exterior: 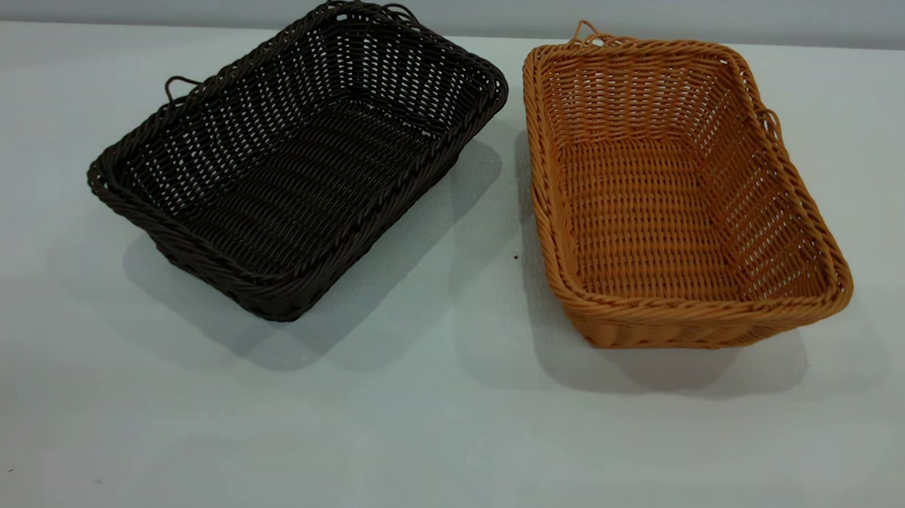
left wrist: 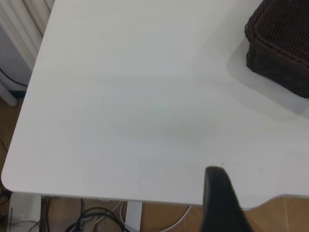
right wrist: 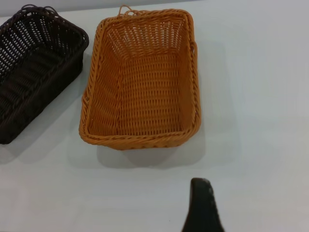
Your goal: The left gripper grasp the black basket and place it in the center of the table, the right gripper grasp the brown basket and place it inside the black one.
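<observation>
Nearest us we see bare white table point(exterior: 443, 439), then 2 empty baskets side by side and apart, the black basket point(exterior: 295, 160) left, the brown basket point(exterior: 680, 196) right, neither held; both grippers are empty.

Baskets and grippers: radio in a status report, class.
Both grippers clear of baskets. Black basket and brown basket empty, side by side, apart on table. Nothing between them.

White table point(exterior: 427, 438), black basket point(exterior: 295, 160) at left, brown basket point(exterior: 672, 196) beside it at right, apart, both upright
</observation>
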You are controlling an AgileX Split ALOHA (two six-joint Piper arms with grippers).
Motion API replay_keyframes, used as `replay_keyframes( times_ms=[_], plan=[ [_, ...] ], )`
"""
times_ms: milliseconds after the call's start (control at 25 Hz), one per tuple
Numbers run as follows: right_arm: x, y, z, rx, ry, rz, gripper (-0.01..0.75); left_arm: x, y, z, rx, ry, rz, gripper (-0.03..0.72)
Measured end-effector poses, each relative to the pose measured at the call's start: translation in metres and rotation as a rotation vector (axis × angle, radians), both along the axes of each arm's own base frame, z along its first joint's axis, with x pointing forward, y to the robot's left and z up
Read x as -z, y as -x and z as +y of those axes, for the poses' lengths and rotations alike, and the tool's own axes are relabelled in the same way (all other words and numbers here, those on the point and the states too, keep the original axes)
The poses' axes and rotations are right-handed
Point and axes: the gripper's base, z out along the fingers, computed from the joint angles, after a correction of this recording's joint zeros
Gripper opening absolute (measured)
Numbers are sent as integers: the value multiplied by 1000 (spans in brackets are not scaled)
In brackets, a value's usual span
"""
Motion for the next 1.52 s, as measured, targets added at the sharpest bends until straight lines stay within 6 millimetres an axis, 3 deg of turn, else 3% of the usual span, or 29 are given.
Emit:
replay_keyframes(
  times_ms=[640, 800, 1000, 1280, 1520],
  plan=[
    [-1, 0, 0, 14, -30, -3, 455, -3, -3, 0, 2, -5, -46, 390],
    [-1, -9, 1, 17, -44, 50, 518, -7, -10, 1, 2, -4, -19, 390],
    [1, -49, 7, -30, -42, 283, 624, -20, -57, 4, 10, 12, 119, 413],
    [12, -116, 29, -155, -222, 457, 615, -31, -155, 11, 32, 11, 283, 535],
    [45, -167, 50, -177, -467, 694, 601, -21, -229, 13, 83, 19, 304, 545]
  ],
)
